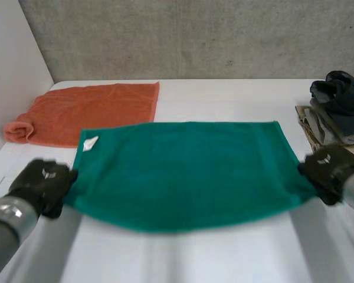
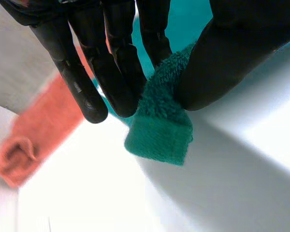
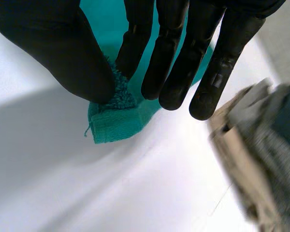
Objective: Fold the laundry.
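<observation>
Your left hand (image 1: 42,184) and right hand (image 1: 328,169) each pinch a near corner of the green towel (image 1: 189,171), thumb against fingers. Its long axis runs left to right across the worktop (image 1: 183,259), with the far edge beyond both hands, so you'd likely fold away from you.

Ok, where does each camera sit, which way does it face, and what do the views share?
Head view: between and behind the arms, looking down at the white table; both arms show, left hand and right hand holding near corners of the green towel.
Left wrist view: on the left wrist, looking along the palm; left hand pinches a towel corner, orange towel beyond.
Right wrist view: on the right wrist; right hand pinches the other corner, clothes pile beside.
Shared: all three show the green towel.
</observation>
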